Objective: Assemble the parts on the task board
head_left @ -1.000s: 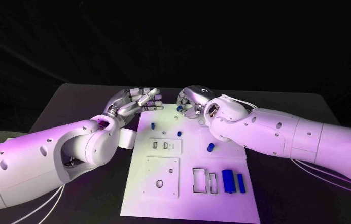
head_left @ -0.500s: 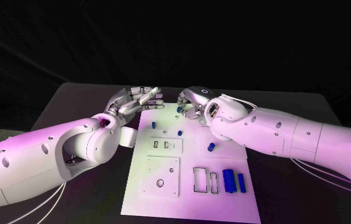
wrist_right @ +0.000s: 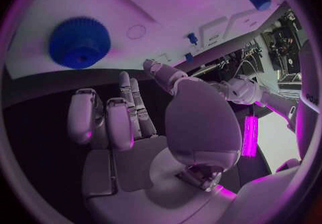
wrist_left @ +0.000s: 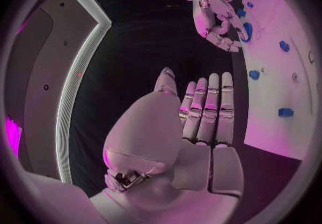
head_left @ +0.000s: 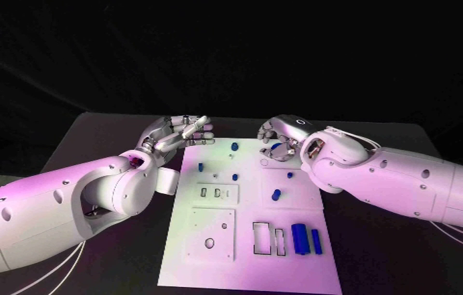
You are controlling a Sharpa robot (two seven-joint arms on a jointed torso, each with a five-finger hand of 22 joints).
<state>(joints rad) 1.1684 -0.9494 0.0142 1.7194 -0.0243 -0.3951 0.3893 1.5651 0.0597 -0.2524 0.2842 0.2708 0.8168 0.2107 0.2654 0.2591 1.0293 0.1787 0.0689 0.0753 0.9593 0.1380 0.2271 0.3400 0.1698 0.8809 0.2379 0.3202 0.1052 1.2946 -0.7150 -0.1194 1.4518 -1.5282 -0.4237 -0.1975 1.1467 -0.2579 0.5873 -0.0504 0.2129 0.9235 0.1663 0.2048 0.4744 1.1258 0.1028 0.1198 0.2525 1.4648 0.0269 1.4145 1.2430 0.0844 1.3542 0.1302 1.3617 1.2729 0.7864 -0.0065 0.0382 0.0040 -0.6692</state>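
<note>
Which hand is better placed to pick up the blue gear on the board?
The right hand: it hovers beside the blue gear on the task board, fingers apart. The left hand is off the board's far left corner.

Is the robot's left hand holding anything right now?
No, the left hand is empty: fingers straight and together, nothing in them.

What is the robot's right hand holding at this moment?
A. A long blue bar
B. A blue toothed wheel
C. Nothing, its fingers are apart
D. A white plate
C: in the right wrist view the right hand has its fingers apart and bare, while the blue toothed wheel lies free on the task board beyond them.
</note>
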